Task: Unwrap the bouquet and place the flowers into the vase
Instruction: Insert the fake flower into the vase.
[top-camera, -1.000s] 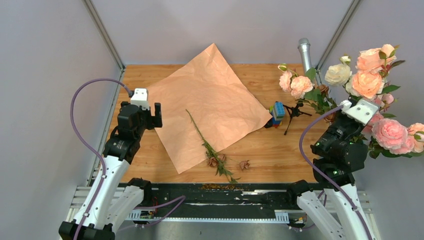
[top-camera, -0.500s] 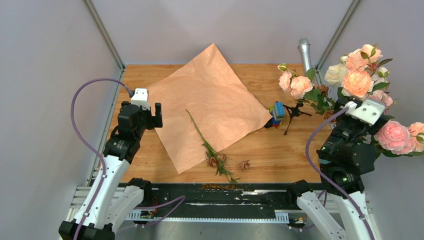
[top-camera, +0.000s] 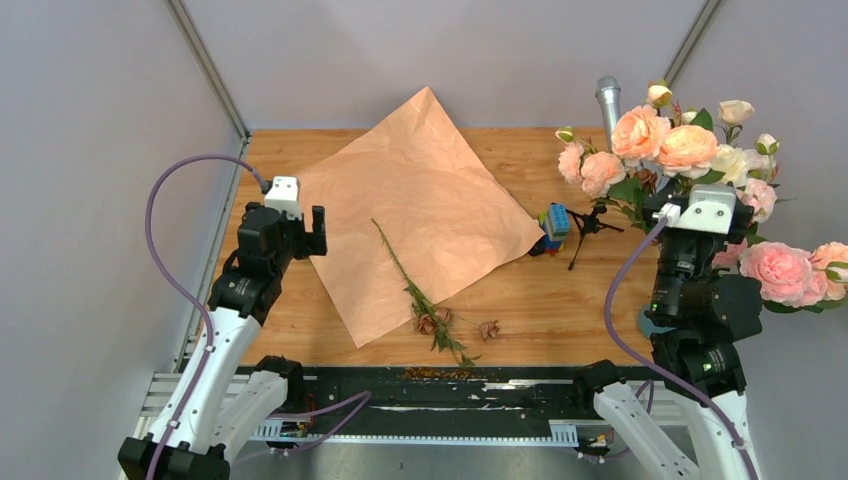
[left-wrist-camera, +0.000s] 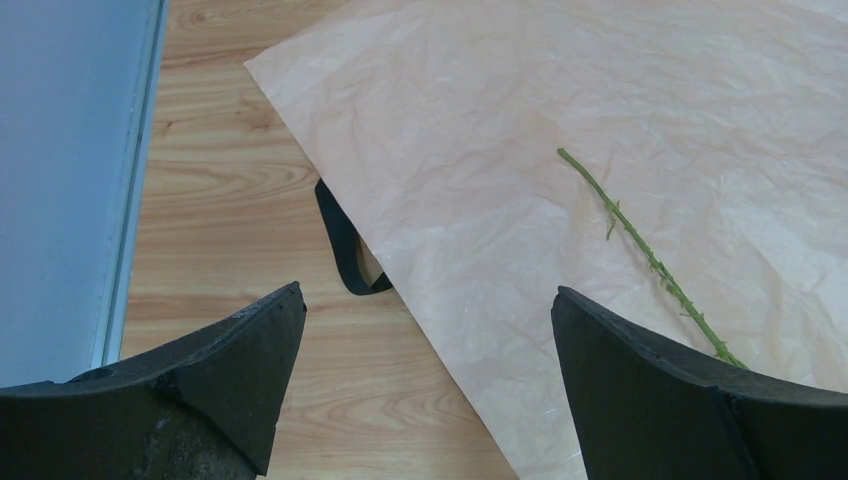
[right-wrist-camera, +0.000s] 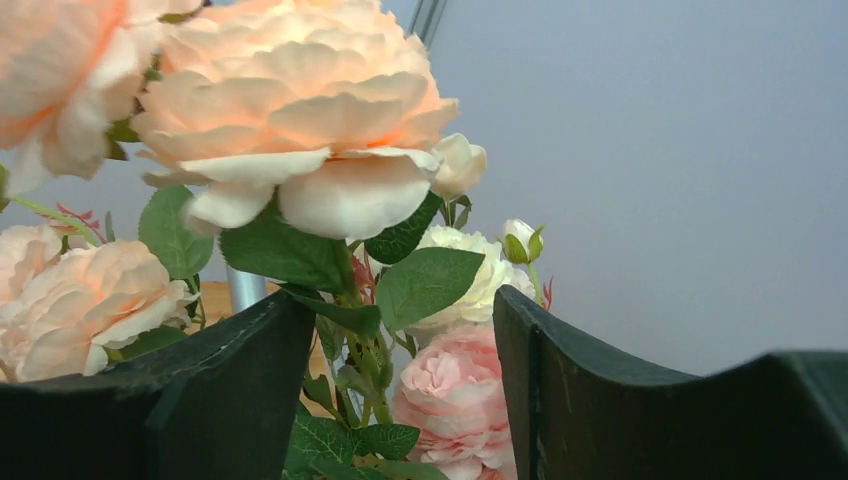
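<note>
Along the near rail lies a scatter of dried brown crumbs (top-camera: 440, 372). Just beyond it, on the wooden table (top-camera: 560, 310), a loose dried bud (top-camera: 489, 328) sits alone, near the foot of a thin green flower stem (top-camera: 404, 272). That stem has withered brown bits at its near end and runs diagonally up across the unfolded kraft paper (top-camera: 420, 190), which lies flat and open in the middle of the table.

The left gripper (left-wrist-camera: 425, 305) hovers over the paper's left edge with its jaws spread wide and nothing between them. Below it a loop of black ribbon (left-wrist-camera: 340, 240) peeks out from under the paper's edge.

On the right, a sliver of teal (top-camera: 644, 320) shows at the arm's left side; whether it is the vase cannot be told. The right gripper (right-wrist-camera: 400, 300) points up into a bunch of artificial flowers. Its fingers stand apart, with leafy stems, a pink rose (right-wrist-camera: 455, 400) and a cream rose (right-wrist-camera: 470, 285) in the gap, and neither finger visibly presses on them. Large peach roses (top-camera: 660, 135) bloom above the wrist.

Further back, by the paper's right corner, stand a small toy of coloured blocks (top-camera: 553, 225) and a black tripod (top-camera: 588, 225). A silver microphone (top-camera: 607, 100) rises behind the blooms.
</note>
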